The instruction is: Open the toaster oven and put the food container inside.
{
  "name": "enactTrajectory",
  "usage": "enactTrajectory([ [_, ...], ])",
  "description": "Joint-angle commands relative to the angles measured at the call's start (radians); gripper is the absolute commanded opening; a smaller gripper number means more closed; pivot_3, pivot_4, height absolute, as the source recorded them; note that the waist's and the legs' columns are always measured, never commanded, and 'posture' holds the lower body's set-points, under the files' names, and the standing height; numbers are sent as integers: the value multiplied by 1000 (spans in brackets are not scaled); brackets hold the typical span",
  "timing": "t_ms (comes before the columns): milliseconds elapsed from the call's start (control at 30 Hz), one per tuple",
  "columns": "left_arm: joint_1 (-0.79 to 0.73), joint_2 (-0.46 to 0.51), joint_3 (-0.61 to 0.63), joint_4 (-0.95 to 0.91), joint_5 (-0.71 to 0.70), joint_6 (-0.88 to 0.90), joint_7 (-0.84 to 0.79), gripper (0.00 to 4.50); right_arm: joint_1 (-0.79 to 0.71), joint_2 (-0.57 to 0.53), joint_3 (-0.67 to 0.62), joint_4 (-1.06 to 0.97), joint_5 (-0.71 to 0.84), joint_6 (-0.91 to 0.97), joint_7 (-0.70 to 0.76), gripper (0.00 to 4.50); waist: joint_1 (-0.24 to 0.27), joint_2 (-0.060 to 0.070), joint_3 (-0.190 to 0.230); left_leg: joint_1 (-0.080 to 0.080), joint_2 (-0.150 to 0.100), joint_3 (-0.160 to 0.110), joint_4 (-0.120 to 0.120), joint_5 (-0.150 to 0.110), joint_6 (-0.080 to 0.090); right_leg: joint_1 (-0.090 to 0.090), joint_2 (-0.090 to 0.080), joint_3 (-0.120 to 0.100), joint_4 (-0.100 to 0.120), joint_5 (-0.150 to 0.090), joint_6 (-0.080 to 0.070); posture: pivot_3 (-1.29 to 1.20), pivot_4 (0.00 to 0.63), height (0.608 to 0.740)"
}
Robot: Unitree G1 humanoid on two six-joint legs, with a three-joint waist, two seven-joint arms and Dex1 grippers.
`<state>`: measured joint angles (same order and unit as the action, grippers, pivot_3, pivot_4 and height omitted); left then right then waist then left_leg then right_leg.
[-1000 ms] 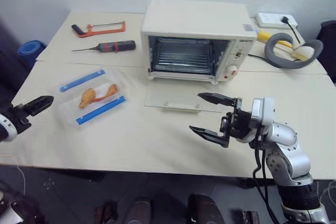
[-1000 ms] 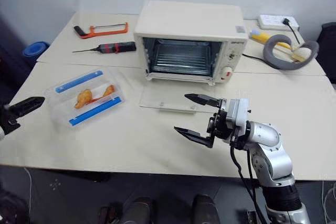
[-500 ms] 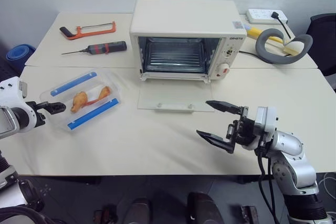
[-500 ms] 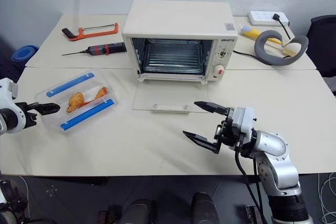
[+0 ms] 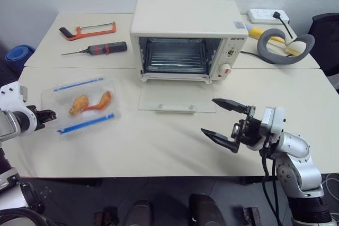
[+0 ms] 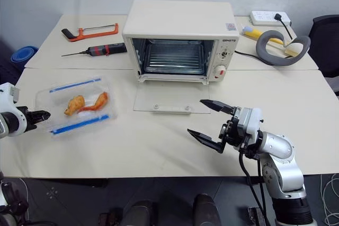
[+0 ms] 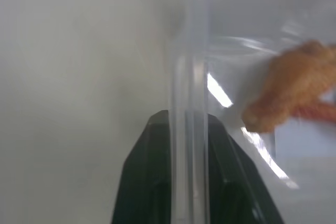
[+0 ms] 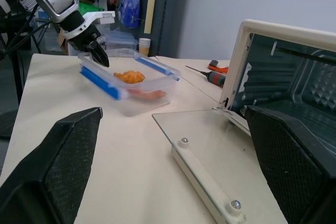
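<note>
At the left edge of the frame, the left gripper [image 5: 46,115] has just closed its black fingers [image 7: 157,177] on the near end wall of the food container [image 5: 85,104], a shallow clear plastic box with two blue side clips and orange-brown food pieces. Half a second ago those fingers were spread at that wall; now the wrist view shows the clear rim pinched between them. The box also looks slightly turned and tipped on the cream counter [image 5: 159,146], left of centre in the frame. By the look of it the grasp is made, so lifting and carrying come next.

The toaster oven [image 5: 189,38], a boxy cream-white countertop unit with right-hand knobs, sits at upper centre. Its glass door [image 5: 176,97] with the white bar handle lies flat open on the counter, and the wire rack inside is bare, so the opening step appears finished.

The right gripper [image 5: 225,123], at lower right, holds its fingers wide apart around nothing, as it did a second ago.

Count: one oven, one container, two blue clips, two food pieces, one orange-framed hacksaw [image 5: 87,28], one red-and-black screwdriver [image 5: 100,50], one white power strip [image 5: 269,15], one grey curved hose [image 5: 283,46].
</note>
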<state>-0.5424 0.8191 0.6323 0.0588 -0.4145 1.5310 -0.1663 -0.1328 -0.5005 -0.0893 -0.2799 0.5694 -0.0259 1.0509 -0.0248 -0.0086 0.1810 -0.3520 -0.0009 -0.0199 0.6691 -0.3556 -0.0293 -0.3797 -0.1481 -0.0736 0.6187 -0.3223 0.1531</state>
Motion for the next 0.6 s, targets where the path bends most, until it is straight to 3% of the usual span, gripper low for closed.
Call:
enactTrajectory([
  [33,-29,2,67,-16,15,-74,-3,132,-4,-15,-31,-6,1,-26,2,4500,0,0,0,0,0,0,0,0,0,0,0,0,0,0,0,0,150,740],
  [167,-64,47,82,-26,-9,-60,-45,132,0,-25,-39,2,1,-27,-1,4500,0,-1,0,0,0,0,1,0,0,0,0,0,0,0,0,0,150,740],
  [333,-106,129,-53,-96,-80,40,-147,132,20,-52,-71,14,1,-29,-5,4500,4,-1,1,-1,0,0,1,0,0,0,0,0,0,0,0,0,150,740],
  [500,-268,36,-233,-151,-133,83,-145,132,52,-83,-111,11,-19,-18,-35,4500,32,-1,1,-2,0,-1,6,0,0,1,-1,0,1,0,0,0,150,740],
  [600,-362,-103,-279,-141,-130,83,-85,132,84,-97,-133,-19,-21,-6,-62,4500,40,-2,1,-3,-1,0,8,0,1,1,0,0,1,0,0,0,150,740],
])
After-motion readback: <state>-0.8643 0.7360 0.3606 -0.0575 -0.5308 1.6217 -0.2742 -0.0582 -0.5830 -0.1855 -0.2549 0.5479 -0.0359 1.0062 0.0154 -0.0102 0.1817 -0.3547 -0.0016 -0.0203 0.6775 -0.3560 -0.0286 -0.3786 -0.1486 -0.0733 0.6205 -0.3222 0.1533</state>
